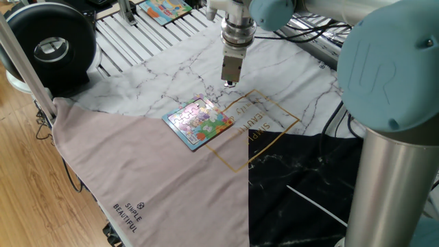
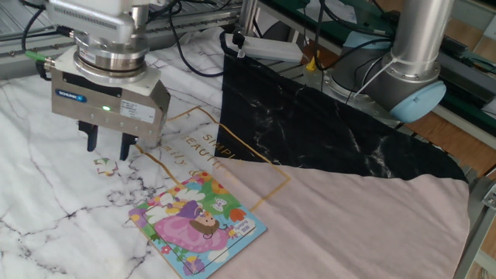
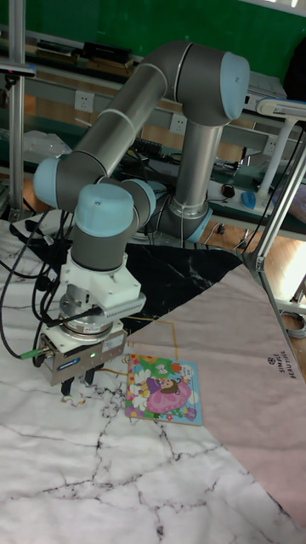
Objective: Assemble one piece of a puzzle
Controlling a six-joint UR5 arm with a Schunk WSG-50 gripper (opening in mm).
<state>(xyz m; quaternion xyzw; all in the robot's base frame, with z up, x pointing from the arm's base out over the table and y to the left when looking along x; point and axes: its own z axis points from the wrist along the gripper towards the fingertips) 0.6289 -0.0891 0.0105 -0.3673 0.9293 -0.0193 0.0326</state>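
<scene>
The gripper (image 2: 108, 146) hangs low over the marble-print cloth (image 2: 46, 209), fingers pointing straight down, jaws parted with a clear gap between the two dark fingertips (image 2: 126, 147) and nothing held in them. Right beneath and just to one side of that gap lies the piece (image 2: 105, 165), tiny and pale, flat on the cloth, not touched by either finger as far as the other fixed view shows. In the tall fixed view the gripper (image 3: 78, 388) sits just above the piece (image 3: 78, 399), which peeks out below the fingertips. From the one fixed view the gripper (image 1: 230, 81) hides most of it; whether the tips reach the cloth cannot be told. The puzzle (image 2: 197, 223) lies flat nearby, apart from the jaws, its pink and green picture facing up, a corner overlapping the gold-printed square (image 2: 225, 167).
</scene>
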